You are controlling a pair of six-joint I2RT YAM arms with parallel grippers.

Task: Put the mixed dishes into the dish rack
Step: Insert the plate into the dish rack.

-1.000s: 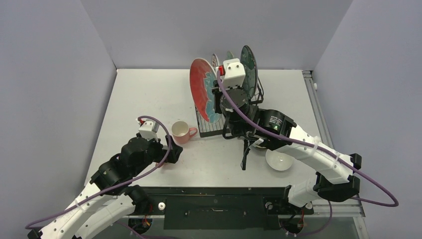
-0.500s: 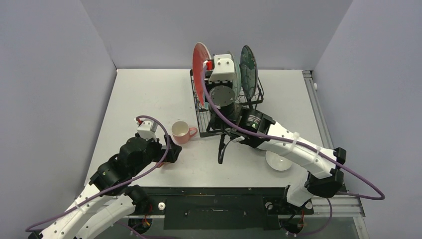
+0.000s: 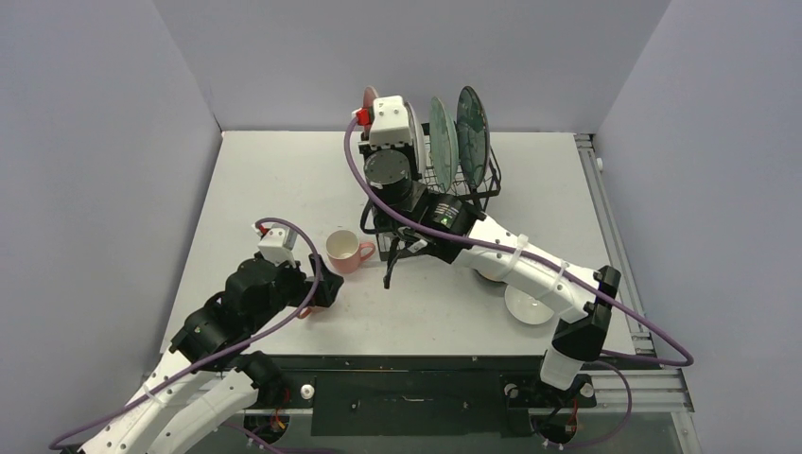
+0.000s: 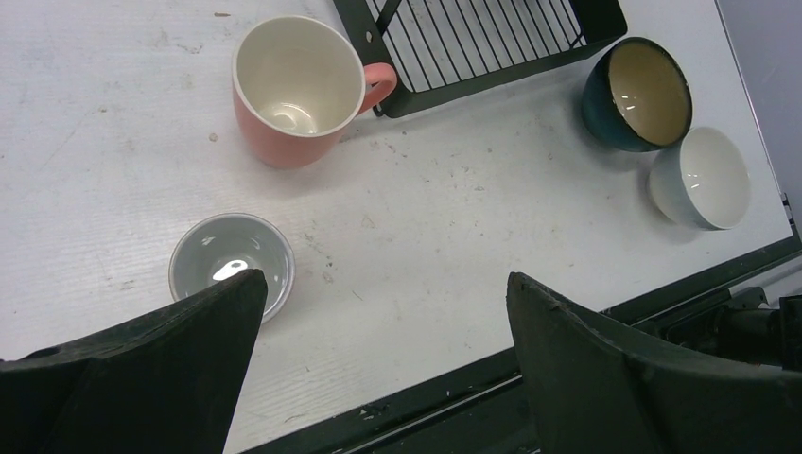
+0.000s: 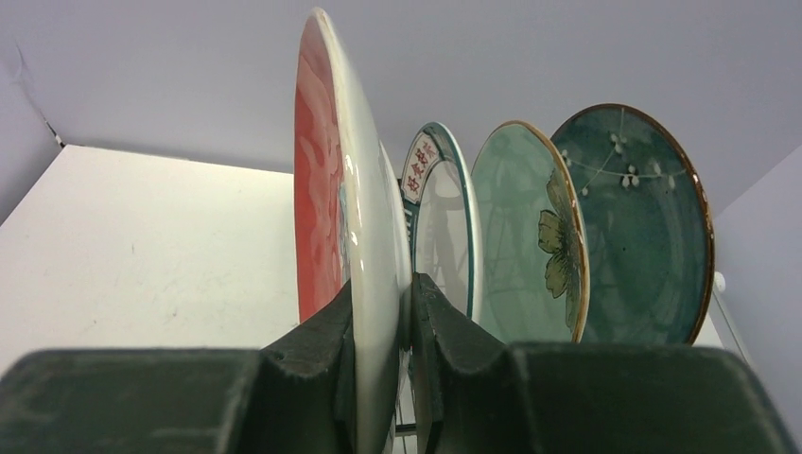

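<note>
- Since a second ago, the red-orange plate (image 5: 326,189) has swung from face-on at the front of the rack (image 3: 478,184) to edge-on at its left end, carried by my right arm.
- My right gripper (image 5: 381,312) is pinched onto that plate's rim, one finger on each face. The plate stands upright, and I cannot tell whether it sits in a slot.
- Just beside it stand the white plate (image 5: 440,227), the light green plate (image 5: 525,236) with its flower and the dark teal plate (image 5: 643,227), all upright in a row.
- The pink mug (image 4: 293,90) stands on the table (image 4: 454,218) by the rack's front corner, handle touching the frame.
- My left gripper (image 4: 383,284) hangs spread wide above the table, holding nothing, with a small grey cup (image 4: 230,265) near one finger.
- A dark bowl (image 4: 636,93) and a white bowl (image 4: 702,178) sit side by side beyond the rack's other front corner.
</note>
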